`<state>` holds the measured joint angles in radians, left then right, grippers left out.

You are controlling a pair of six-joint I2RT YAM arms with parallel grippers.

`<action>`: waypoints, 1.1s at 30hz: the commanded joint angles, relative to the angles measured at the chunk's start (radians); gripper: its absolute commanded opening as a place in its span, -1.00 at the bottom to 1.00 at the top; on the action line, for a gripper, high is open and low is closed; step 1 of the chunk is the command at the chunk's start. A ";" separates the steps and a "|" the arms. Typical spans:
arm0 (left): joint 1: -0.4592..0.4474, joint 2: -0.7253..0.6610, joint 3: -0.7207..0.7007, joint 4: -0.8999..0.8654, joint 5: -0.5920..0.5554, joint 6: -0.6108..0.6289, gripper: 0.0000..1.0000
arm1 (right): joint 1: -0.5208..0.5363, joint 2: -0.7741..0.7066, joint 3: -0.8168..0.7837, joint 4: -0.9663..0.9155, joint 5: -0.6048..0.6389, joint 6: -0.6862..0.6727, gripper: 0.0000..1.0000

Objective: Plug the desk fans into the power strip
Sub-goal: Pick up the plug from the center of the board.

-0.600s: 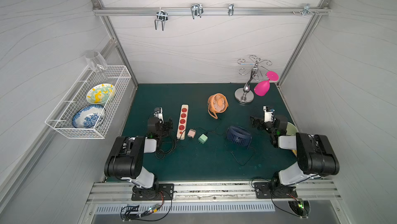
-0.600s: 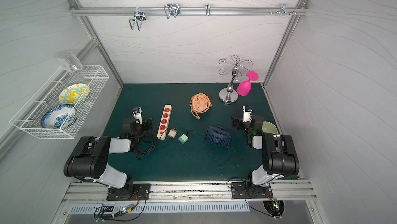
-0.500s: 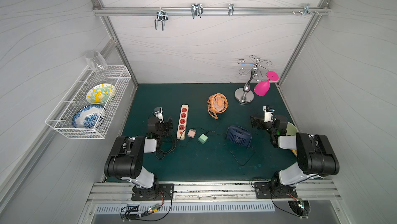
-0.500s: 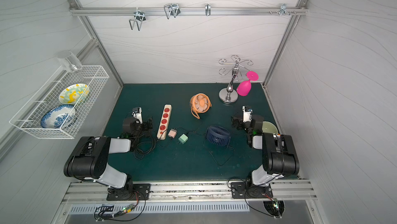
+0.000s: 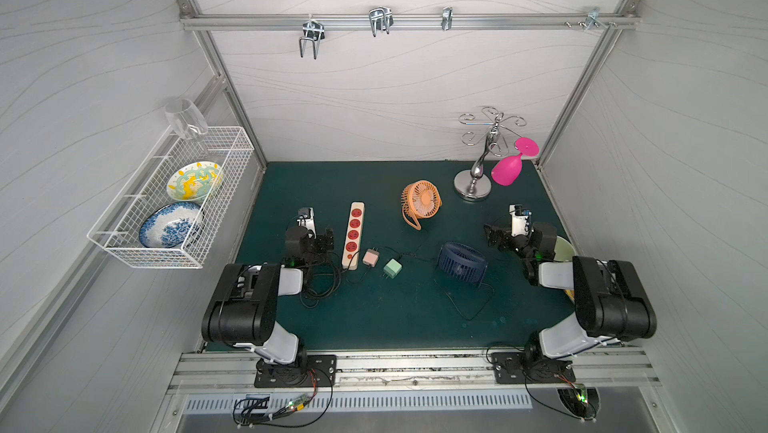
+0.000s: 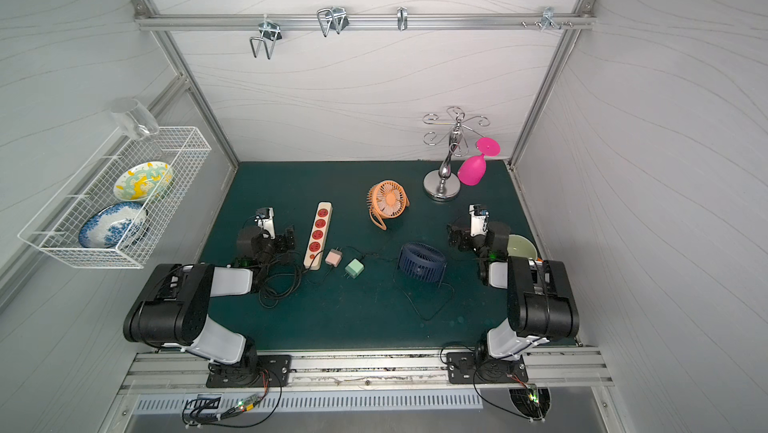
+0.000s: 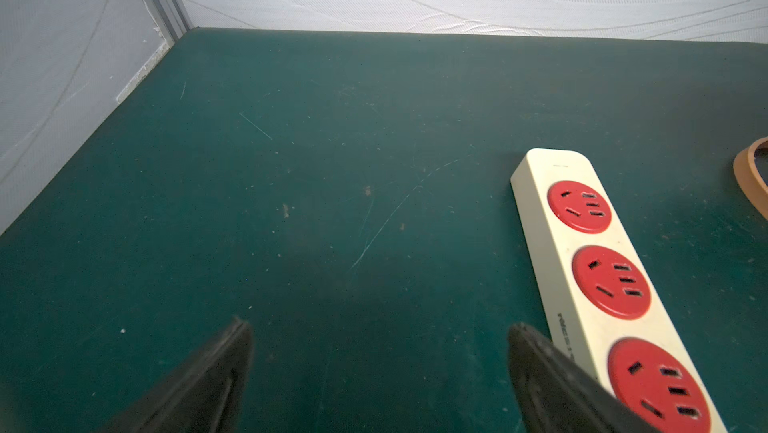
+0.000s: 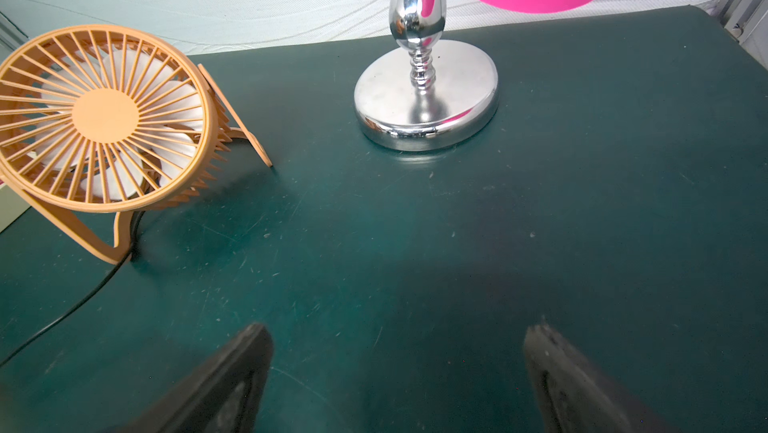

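Note:
The cream power strip (image 5: 353,235) (image 6: 319,235) (image 7: 557,244), with a row of red sockets, lies on the green mat, its black cord coiled (image 5: 318,285) by the left arm. An orange desk fan (image 5: 422,202) (image 6: 387,201) (image 8: 104,119) stands behind the middle, and a navy desk fan (image 5: 461,262) (image 6: 422,262) stands nearer. A pink plug (image 5: 370,257) and a green plug (image 5: 392,268) lie loose beside the strip's near end. My left gripper (image 5: 313,237) (image 7: 378,327) is open and empty just left of the strip. My right gripper (image 5: 515,239) (image 8: 397,331) is open and empty, right of the navy fan.
A chrome glass stand (image 5: 473,189) (image 8: 424,94) with a pink glass (image 5: 507,169) hanging from it is at the back right. A pale green bowl (image 5: 565,248) sits under the right arm. A wire basket (image 5: 166,202) with plates hangs on the left wall.

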<state>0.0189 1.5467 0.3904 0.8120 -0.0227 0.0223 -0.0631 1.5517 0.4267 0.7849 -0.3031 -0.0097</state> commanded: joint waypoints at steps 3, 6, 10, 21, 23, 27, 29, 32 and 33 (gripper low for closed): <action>0.004 -0.046 0.112 -0.147 0.004 -0.001 1.00 | 0.015 -0.062 0.092 -0.194 0.065 0.004 0.98; 0.004 -0.088 0.246 -0.410 0.018 0.004 1.00 | 0.032 -0.120 0.174 -0.348 0.079 -0.010 0.98; 0.004 -0.104 0.413 -0.659 0.084 0.022 1.00 | 0.062 -0.218 0.201 -0.435 0.130 0.031 0.99; -0.022 -0.155 0.726 -1.253 0.192 -0.015 1.00 | 0.091 -0.515 0.417 -0.937 0.226 0.320 0.98; -0.030 -0.178 0.746 -1.331 0.214 0.007 1.00 | 0.091 -0.566 0.431 -1.041 0.323 0.472 0.98; -0.047 -0.212 0.779 -1.462 0.231 0.033 0.99 | 0.092 -0.618 0.460 -1.194 0.362 0.582 0.98; -0.052 -0.227 0.789 -1.514 0.256 0.035 0.97 | 0.091 -0.632 0.460 -1.223 0.317 0.589 0.98; -0.059 -0.246 0.790 -1.567 0.282 0.036 0.97 | 0.101 -0.647 0.447 -1.241 0.255 0.574 0.98; -0.060 -0.254 0.790 -1.580 0.283 0.033 0.98 | 0.109 -0.655 0.445 -1.249 0.241 0.567 0.98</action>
<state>-0.0341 1.3209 1.1370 -0.6724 0.2188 0.0418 0.0315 0.9215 0.8749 -0.3828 -0.0174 0.5293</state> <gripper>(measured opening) 0.988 0.992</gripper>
